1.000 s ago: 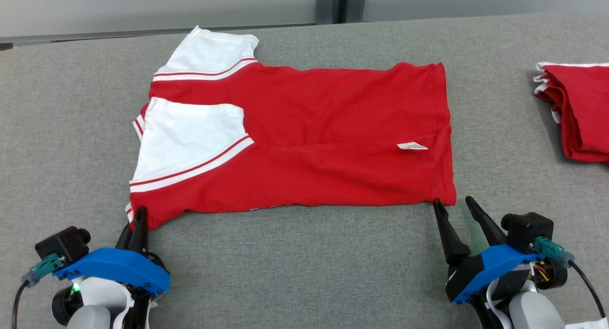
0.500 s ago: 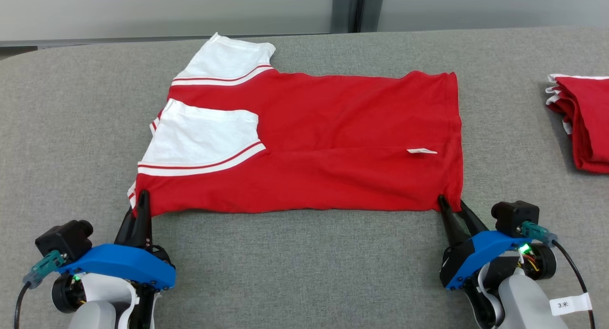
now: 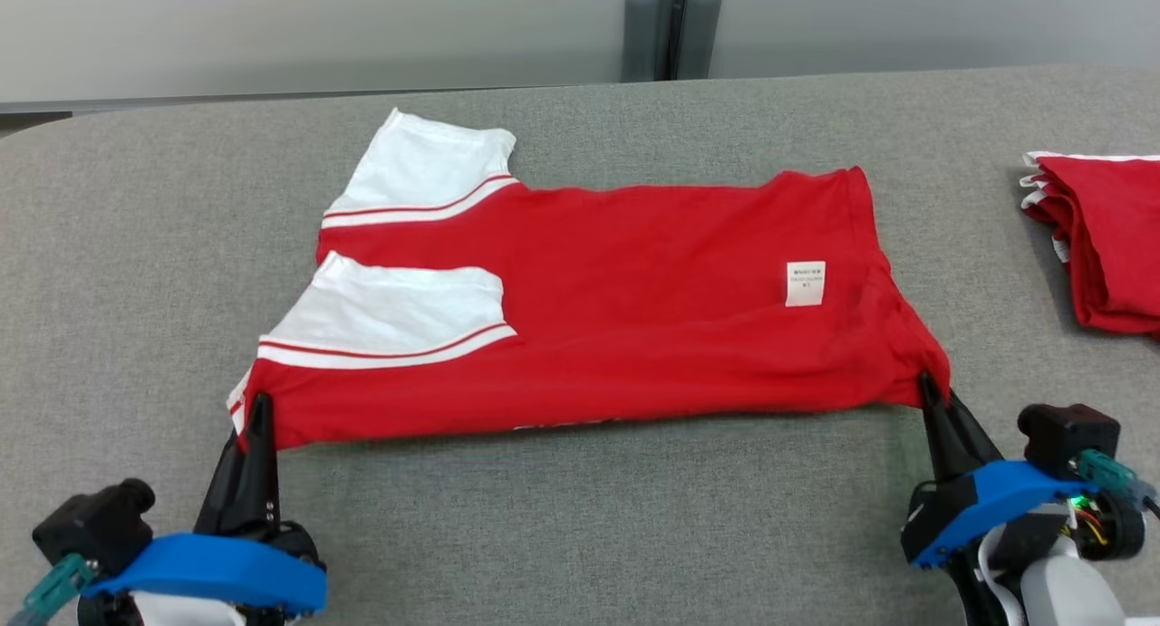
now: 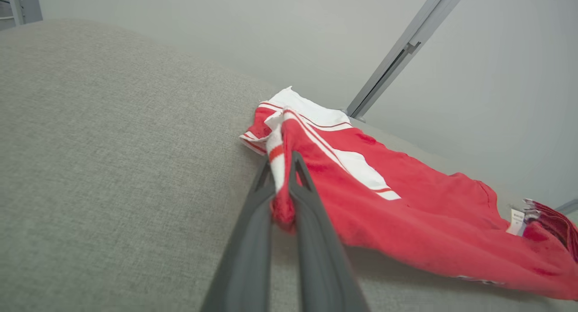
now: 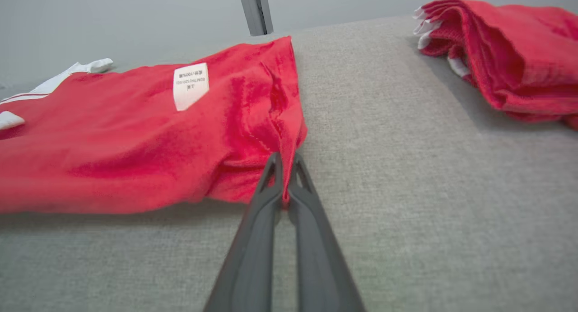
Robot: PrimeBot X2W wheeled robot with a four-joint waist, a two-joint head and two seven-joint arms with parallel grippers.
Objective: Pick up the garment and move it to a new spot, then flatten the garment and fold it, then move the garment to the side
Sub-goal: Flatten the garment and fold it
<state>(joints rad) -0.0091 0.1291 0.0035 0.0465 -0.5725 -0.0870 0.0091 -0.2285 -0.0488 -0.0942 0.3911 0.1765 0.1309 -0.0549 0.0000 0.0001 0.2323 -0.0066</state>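
So, the garment, a red shirt with white sleeves, is laid out lengthwise across the grey padded table. The sleeve end is on the left and the hem end on the right in the head view. It's held at both near corners.

The left gripper is found at the near-left corner. Its two dark fingers are pressed together on a bunched bit of red cloth with white striped trim, which is seen squeezed between them in the left wrist view. The rest of the shirt runs off up and to the right of that grip.

The right gripper is parked at the near-right corner. It's clamped on the hem, with a thin fold of red fabric nipped between the fingertips in the right wrist view. From there the shirt stretches away to the left.

The near edge between the two grips looks lifted a little, since a shadow is cast on the table beneath it. The far edge and the white sleeves are left lying on the surface.

A white label is shown face up on the red cloth near the right end, just beyond the right grip. A separate pile of folded red cloth sits at the table's right edge, well apart from the shirt.
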